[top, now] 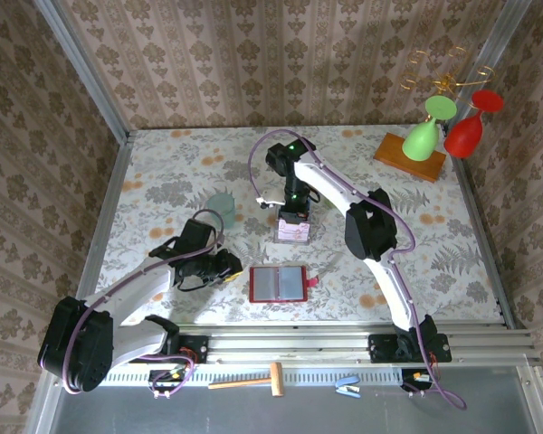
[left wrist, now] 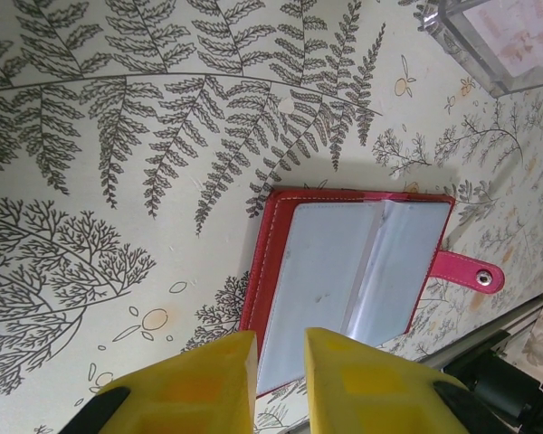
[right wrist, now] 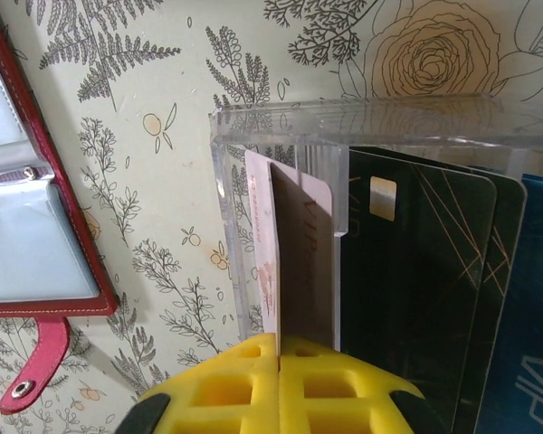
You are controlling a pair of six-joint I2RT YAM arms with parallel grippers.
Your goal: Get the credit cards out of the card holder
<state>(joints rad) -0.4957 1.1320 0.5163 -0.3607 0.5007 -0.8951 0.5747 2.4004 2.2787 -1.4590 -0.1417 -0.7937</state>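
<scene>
The desk (top: 163, 172) is covered with a pale cloth printed with ferns and flowers. Close to its near edge, about midway along, the red card holder (top: 277, 283) lies open, grey inside up, its tab pointing toward the right edge. Just beyond it, toward the centre, stands a clear plastic box (top: 291, 231). A pale green see-through object (top: 221, 204) sits left of centre. A wooden block (top: 407, 155) rests in the far right corner.

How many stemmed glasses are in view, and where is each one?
2. The green glass and the red glass are side by side at the far right corner of the table, bowls down, above a wooden base. None seems hidden.
</scene>
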